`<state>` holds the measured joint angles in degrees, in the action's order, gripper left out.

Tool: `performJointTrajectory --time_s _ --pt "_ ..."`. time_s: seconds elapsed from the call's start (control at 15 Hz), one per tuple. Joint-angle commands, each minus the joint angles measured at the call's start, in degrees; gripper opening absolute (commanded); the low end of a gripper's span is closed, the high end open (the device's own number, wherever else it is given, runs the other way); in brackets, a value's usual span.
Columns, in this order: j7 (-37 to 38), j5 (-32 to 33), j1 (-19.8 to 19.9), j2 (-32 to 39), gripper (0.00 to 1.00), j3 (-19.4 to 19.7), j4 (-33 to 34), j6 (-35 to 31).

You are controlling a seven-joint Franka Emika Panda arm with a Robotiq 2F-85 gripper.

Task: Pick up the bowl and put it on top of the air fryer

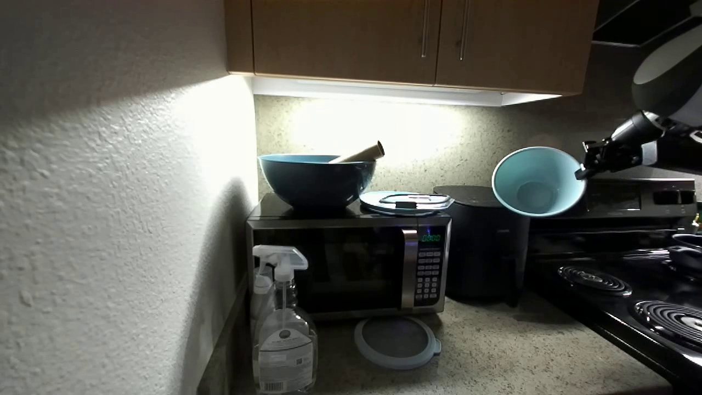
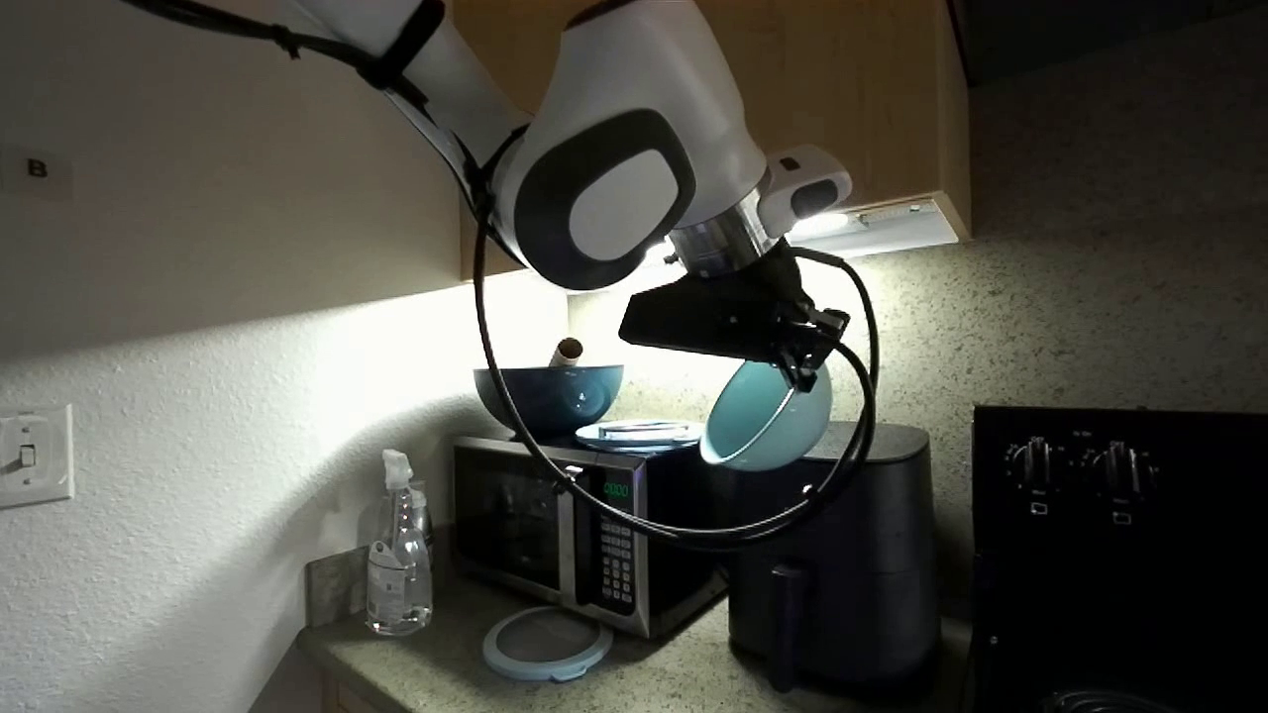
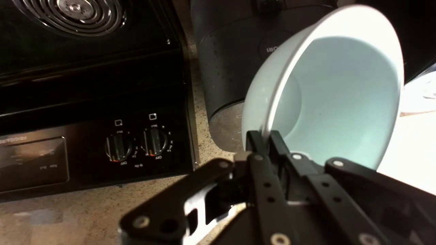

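One bowl, tilted, rim pinched by claw; in an exterior view, air fryer at its five o'clock.

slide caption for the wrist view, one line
Wrist view: gripper pinching the tilted light blue bowl by its rim, air fryer behind it, stove at frame left.

This is a kitchen: a microwave and air fryer stand on a speckled worktop, a coil-burner stove sits to the right, and wooden cabinets hang above.
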<state>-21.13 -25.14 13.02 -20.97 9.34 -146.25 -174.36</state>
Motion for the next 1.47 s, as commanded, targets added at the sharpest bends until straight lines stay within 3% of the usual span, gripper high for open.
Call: performJointTrajectory --time_s 0.0,0.2,0.27,0.33,0.6,0.67,0.8,0.93,1.4 --pt "-10.1 -1.0 -7.6 -3.8 0.02 6.4 0.8 4.3" --pt "-21.4 -4.0 -18.4 -6.3 0.02 15.4 1.3 2.9" --pt "-14.0 -1.3 -12.8 -3.8 0.02 10.6 1.2 3.0" --pt "-14.9 -1.6 -14.5 -4.3 0.08 12.2 1.3 3.1" --pt "-14.8 -1.5 -13.9 -3.8 0.08 11.7 1.3 3.1" --pt "-14.8 -1.5 -13.9 -3.7 0.02 11.7 1.3 3.1" --pt "-14.5 -1.2 -13.8 -2.8 0.02 11.4 2.0 3.0" --pt "-15.0 -2.1 -15.2 -3.0 0.02 12.5 3.8 5.3" --pt "-14.7 -10.1 -24.4 -2.9 0.02 22.5 16.1 15.1"
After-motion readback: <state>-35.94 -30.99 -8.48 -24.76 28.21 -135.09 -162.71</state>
